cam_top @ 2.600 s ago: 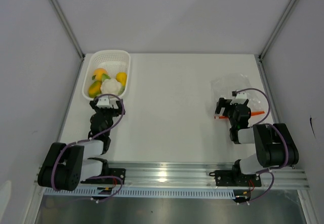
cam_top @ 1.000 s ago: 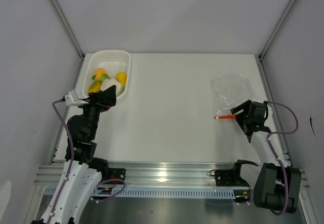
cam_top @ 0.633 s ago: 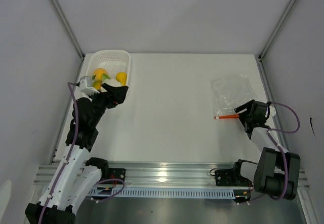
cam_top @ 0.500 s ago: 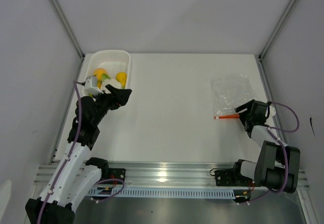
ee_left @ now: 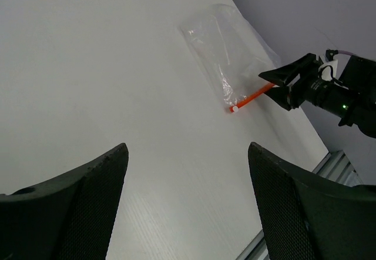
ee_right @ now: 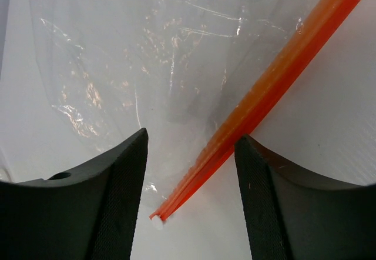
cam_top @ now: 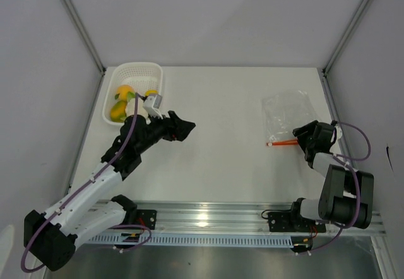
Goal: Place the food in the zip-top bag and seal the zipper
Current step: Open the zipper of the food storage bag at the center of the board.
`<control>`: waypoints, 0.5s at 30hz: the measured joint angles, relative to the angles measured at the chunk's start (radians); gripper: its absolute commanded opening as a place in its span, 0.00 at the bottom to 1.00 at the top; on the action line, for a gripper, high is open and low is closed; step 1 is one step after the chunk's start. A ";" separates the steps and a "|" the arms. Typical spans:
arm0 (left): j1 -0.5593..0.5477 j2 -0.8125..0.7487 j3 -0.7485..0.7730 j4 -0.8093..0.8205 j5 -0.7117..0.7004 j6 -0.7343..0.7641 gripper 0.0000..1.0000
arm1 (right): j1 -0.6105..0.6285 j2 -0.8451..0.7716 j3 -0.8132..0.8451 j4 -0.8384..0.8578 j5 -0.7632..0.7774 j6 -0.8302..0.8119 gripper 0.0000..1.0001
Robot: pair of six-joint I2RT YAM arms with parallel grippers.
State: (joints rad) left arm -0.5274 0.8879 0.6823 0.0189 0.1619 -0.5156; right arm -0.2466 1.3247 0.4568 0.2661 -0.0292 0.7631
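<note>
The zip-top bag lies flat on the worktop, well to the right of the white basket, with the orange zipper along its mouth. The right end effector straddles the zipper, fingers spread on either side. The food sits in the basket. The left end effector hovers just right of the basket, wide and holding nothing.

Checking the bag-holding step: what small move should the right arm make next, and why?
Probably shut the right claw on the zipper: the orange strip lies between its open jaws, ungripped, and the bag needs holding. The left claw is open and empty.
</note>
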 measured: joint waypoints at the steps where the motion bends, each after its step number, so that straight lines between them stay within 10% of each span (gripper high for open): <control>1: -0.010 0.010 0.006 0.008 -0.003 0.005 0.86 | -0.003 0.006 0.000 0.006 -0.005 -0.001 0.60; 15: -0.147 0.091 0.052 0.056 -0.009 0.078 0.85 | -0.058 0.109 0.005 0.110 -0.087 0.037 0.11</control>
State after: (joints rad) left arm -0.6743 0.9787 0.7341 0.0753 0.1528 -0.4374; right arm -0.3046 1.4338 0.4622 0.3759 -0.1165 0.8005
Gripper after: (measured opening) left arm 0.818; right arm 0.173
